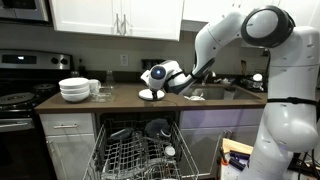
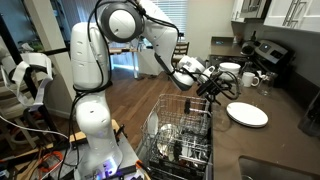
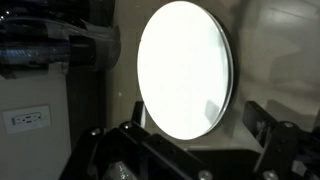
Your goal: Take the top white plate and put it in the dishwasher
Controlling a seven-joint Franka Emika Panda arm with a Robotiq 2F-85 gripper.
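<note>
The top white plate (image 3: 185,65) is a flat round disc that fills the middle of the wrist view. It lies on the dark countertop in both exterior views (image 1: 150,95) (image 2: 247,114). My gripper (image 3: 198,120) is open, with one dark finger on each side of the plate's near rim and not touching it. In both exterior views the gripper (image 1: 157,77) (image 2: 207,84) hovers just above and beside the plate. The dishwasher (image 1: 140,150) is open below the counter with its grey wire rack (image 2: 182,135) pulled out, holding a few dishes.
Stacked white bowls (image 1: 73,90) (image 2: 230,69) and mugs (image 2: 251,78) stand on the counter toward the stove (image 1: 18,98). A sink (image 1: 215,92) lies on the other side. A wall outlet (image 3: 27,119) shows behind the counter.
</note>
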